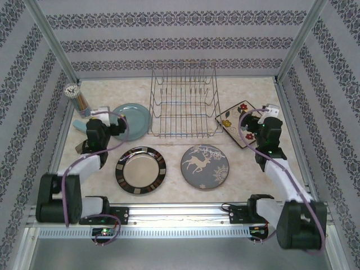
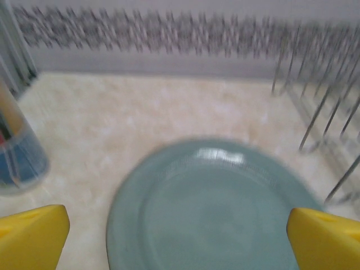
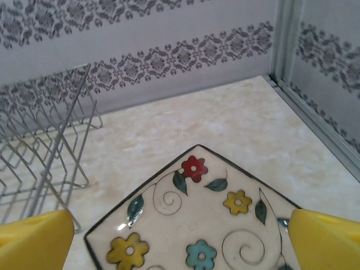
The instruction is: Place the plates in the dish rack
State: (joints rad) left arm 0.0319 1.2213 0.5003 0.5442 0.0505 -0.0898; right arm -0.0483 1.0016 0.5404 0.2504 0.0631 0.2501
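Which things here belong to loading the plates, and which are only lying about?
For the job: light-blue plate, brown-rimmed plate, reindeer plate, square floral plate, dish rack.
Lying about: clear cup of coloured sticks.

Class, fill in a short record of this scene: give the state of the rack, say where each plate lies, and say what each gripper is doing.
Rack: silver wire dish rack, back centre, no plates in it
Left of rack: plain light-blue round plate, lying flat
Right of rack: square cream floral plate, lying flat
Near row: dark-brown-rimmed round plate on the left, grey reindeer round plate on the right
Left gripper: open, over the blue plate
Right gripper: open, over the floral plate
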